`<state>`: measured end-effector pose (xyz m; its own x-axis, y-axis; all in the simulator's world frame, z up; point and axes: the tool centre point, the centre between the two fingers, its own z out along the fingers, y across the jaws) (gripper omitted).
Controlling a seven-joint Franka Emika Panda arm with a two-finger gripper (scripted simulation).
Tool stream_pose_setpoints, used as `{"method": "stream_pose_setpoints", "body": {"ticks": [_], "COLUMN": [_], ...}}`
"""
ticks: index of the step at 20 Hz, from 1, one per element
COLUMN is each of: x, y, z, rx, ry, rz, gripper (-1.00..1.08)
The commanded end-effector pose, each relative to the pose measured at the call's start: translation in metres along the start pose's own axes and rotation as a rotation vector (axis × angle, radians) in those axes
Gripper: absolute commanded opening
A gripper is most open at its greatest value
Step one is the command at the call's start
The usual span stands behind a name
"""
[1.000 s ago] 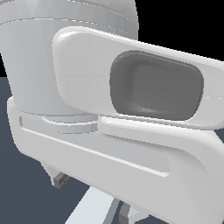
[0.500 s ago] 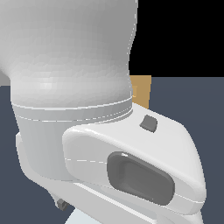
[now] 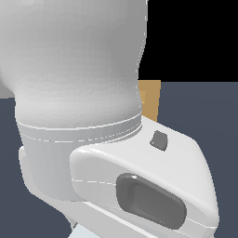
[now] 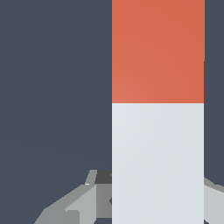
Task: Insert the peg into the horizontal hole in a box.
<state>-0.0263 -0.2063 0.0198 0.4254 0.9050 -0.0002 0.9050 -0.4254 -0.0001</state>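
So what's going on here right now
A white robot arm fills most of the exterior view, with only a sliver of the tan box showing behind it. In the wrist view the peg, orange-red at one end and pale grey at the other, sits between the gripper jaws. The hole isn't visible, so insertion hasn't visibly begun.

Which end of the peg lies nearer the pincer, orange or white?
The white end: it runs down between the pincer fingers, while the orange end points away.

The white robot arm fills most of the frame. A narrow strip of the tan box shows directly behind the arm.
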Motion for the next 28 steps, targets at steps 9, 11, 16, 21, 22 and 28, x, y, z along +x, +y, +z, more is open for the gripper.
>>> {"method": "stream_pose_setpoints", "body": {"ticks": [9, 11, 16, 21, 22, 28], "x": [0.009, 0.017, 0.050, 0.102, 0.116, 0.185], "y": [0.004, 0.008, 0.020, 0.034, 0.036, 0.040], "z": [-0.005, -0.009, -0.026, -0.051, -0.057, -0.089], "rx": [0.000, 0.000, -0.001, -0.001, -0.001, -0.001], "ry": [0.000, -0.001, -0.002, -0.003, -0.003, -0.003], "rz": [-0.024, -0.046, -0.135, -0.270, -0.302, -0.474], "gripper": [-1.00, -1.00, -1.00, -1.00, -1.00, -1.00]}}
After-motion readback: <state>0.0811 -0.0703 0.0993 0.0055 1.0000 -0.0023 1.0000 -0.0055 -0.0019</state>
